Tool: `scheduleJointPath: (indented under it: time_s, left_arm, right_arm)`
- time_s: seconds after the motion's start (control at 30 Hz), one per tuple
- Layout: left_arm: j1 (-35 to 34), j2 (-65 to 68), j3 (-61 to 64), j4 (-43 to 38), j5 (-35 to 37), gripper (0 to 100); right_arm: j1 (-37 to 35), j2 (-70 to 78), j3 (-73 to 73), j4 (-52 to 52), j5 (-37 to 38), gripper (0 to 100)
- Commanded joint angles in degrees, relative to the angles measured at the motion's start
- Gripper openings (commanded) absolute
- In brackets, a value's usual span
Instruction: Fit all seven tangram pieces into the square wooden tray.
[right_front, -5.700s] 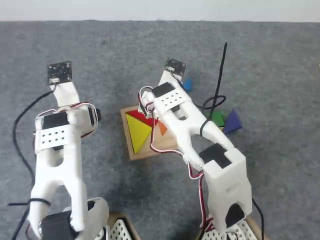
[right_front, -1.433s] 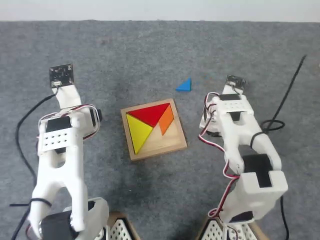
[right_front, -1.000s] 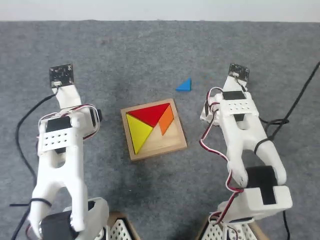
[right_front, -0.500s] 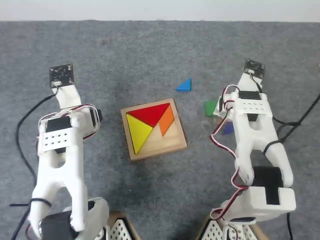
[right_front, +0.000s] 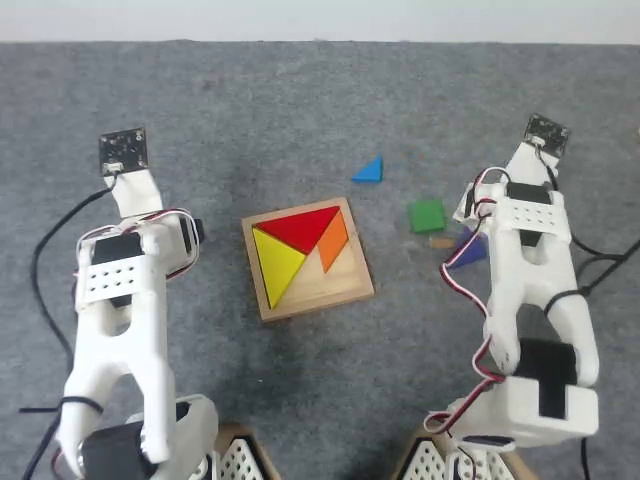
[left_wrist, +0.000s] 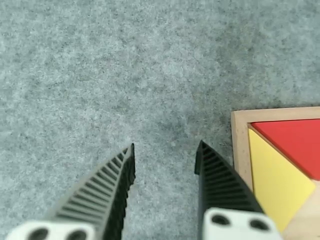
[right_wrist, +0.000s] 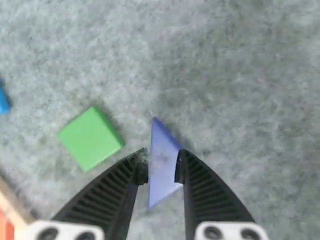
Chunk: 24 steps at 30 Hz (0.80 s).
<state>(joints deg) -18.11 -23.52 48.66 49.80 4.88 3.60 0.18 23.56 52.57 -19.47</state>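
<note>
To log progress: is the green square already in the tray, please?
No, the green square lies on the carpet outside the tray.

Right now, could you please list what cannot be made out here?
High view: purple triangular piece, partly under the right arm.
High view: tan speck beside green square piece, too small to identify.
Left wrist view: square wooden tray, cut off by the edge.

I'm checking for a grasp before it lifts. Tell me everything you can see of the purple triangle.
The purple triangle is a small flat piece, seemingly painted wood. It lies on the grey carpet beside the green square, not touching it. The right gripper is above it, not holding it, one corner pointing past the fingertips.
</note>
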Motion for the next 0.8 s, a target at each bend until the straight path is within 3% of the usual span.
scheduleJointPath:
  time_s: [0.0, 0.2, 0.43, 0.57, 0.77]
  left_arm:
    - [0.3, -0.5, -0.3, -0.4, 0.2, 20]
    - [0.3, -0.5, -0.3, -0.4, 0.2, 20]
    - [0.3, -0.5, -0.3, -0.4, 0.2, 20]
    - [0.3, -0.5, -0.3, -0.4, 0.2, 20]
    - [0.3, -0.5, -0.3, -0.4, 0.2, 20]
  right_arm:
    - [-5.1, -7.0, -4.5, 7.3, 8.2, 12.1]
    - [-18.7, -14.9, -2.1, 15.9, 34.0, 22.1]
    - [-22.6, -13.8, 13.0, 6.2, 50.4, 29.3]
    - [-20.3, -11.6, 15.7, -0.7, 50.8, 29.3]
    - [-16.8, -5.6, 12.0, -4.8, 42.9, 29.2]
